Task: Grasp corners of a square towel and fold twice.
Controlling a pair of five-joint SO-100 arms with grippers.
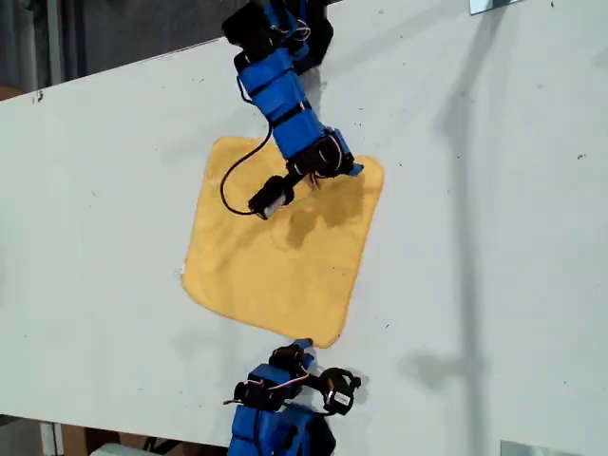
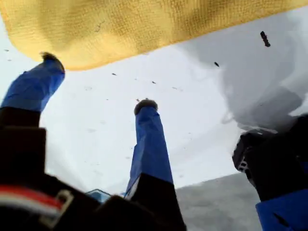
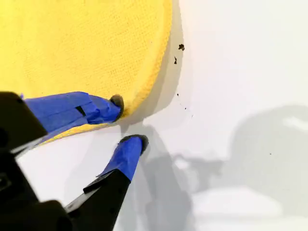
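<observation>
- Since the fold hasn't started yet, the soft yellow-orange square microfibre towel (image 1: 275,256) lies flat and open in the middle of the plain white tabletop (image 1: 494,237), turned a bit like a diamond in the exterior view.
- my second gripper (image 3: 127,121) is down at the rounded corner (image 1: 372,169) toward the exterior view's upper right. Jaws are apart, with one blue taped fingertip (image 3: 116,102) on the cloth just inside the hem and the other on bare table just outside it. I'd say it's straddling the edge so a squeeze pinches the corner.
- my first gripper (image 2: 98,81) sits by the corner (image 1: 326,337) nearest the exterior view's bottom edge. Its jaws are spread wide, nothing between them, and the tips are just short of the hem. Looks lined up for a grab, not made yet.
- Neighbouring corners each get an arm, probably so both can lift together.
- A loose black cable (image 1: 228,185) from the second arm loops over the cloth, which might snag.
- The surface is matte white with a few dark specks (image 3: 181,47) and soft arm shadows. Darker floor shows past the table edges, and not much else of the room is visible.
</observation>
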